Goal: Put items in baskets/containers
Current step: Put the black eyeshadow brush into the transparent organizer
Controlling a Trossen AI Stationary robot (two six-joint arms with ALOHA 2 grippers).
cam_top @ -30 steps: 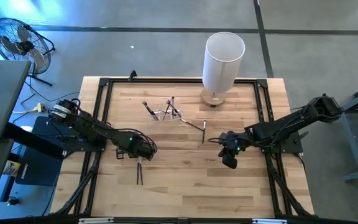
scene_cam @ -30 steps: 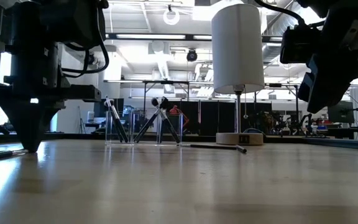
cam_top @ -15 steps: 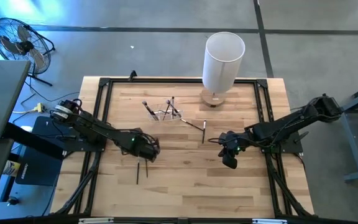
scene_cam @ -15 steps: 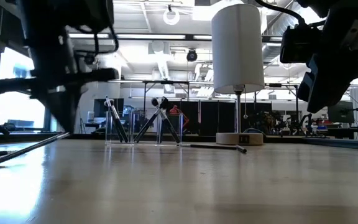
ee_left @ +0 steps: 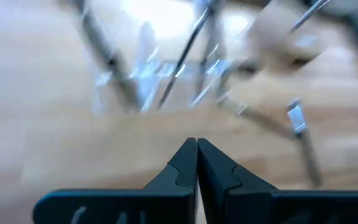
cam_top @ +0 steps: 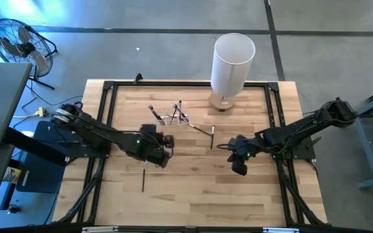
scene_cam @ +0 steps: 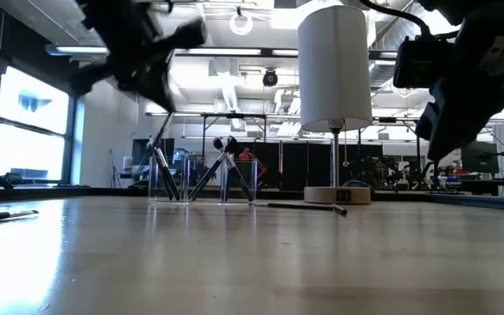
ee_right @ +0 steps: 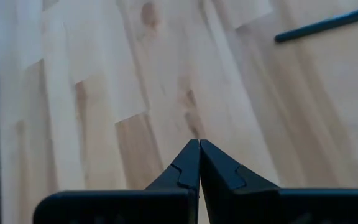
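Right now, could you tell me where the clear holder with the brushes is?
In the high view the clear holder stands at the table's far middle, left of the white cylinder and just beyond the left gripper.

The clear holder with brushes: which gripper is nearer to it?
Left. The left gripper sits just short of the clear holder; the right gripper waits farther off, beyond two loose brushes.

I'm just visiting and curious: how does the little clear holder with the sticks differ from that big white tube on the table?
The clear holder is low, see-through and carries several dark brushes leaning in it. The white cylinder is far taller, opaque, and stands on a round wooden base; no brushes show in it. Both stand toward the table's far side, apart from each other.
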